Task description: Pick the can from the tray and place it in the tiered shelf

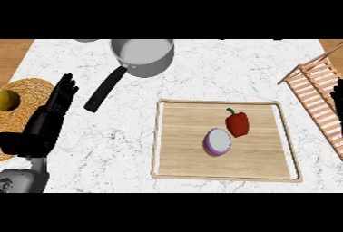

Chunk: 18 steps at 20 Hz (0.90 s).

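Observation:
The can (pixel 218 141), purple with a white end, stands near the middle of the wooden tray (pixel 221 102). The slatted wooden tiered shelf (pixel 320 97) leans along the counter's right side. My left hand (pixel 41 127) rests open at the far left, fingers pointing up, well away from the tray. Only a dark sliver of my right hand (pixel 338 102) shows at the right edge, in front of the shelf, with its fingers straight. Neither hand touches the can.
A red bell pepper (pixel 237 123) sits on the tray, touching the can's upper right. A grey pot (pixel 142 54) with a long black handle (pixel 105 89) stands at the back. A woven mat (pixel 26 88) with a yellow fruit (pixel 8 99) lies behind my left hand.

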Tool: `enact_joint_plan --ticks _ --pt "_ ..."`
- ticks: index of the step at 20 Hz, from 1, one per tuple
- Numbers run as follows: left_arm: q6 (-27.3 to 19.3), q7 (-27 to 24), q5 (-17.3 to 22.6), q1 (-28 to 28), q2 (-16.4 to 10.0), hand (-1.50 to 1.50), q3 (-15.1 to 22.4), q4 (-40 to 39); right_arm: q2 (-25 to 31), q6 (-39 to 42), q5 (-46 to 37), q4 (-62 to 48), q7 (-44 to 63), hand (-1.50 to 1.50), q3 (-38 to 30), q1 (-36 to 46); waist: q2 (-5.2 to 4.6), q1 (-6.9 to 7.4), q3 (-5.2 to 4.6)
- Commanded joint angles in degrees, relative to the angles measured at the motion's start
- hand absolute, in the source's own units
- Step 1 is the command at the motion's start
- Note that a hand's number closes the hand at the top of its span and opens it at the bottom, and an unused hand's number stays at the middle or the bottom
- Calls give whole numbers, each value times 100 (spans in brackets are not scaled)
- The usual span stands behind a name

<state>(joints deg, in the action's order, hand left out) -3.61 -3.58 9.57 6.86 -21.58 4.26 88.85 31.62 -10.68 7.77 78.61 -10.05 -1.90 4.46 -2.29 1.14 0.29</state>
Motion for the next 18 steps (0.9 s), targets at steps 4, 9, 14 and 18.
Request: enact_joint_plan --ticks 4,9,14,18 --pt "-94 423 -73 -223 -134 0 -174 -582 -1112 262 -301 841 258 150 1503 963 203 210 -41" --pt "-100 766 151 -550 -113 0 -332 -921 -1394 -2156 -2270 723 866 150 1654 685 267 -51 -73" --pt "-51 720 196 -697 -184 0 -505 -932 -2769 -2571 -3639 1037 1717 -150 3584 500 259 -68 -43" --pt "159 720 315 -550 -304 0 -688 -1166 -2689 -2648 -5197 1479 3122 -150 4064 179 271 -215 -49"
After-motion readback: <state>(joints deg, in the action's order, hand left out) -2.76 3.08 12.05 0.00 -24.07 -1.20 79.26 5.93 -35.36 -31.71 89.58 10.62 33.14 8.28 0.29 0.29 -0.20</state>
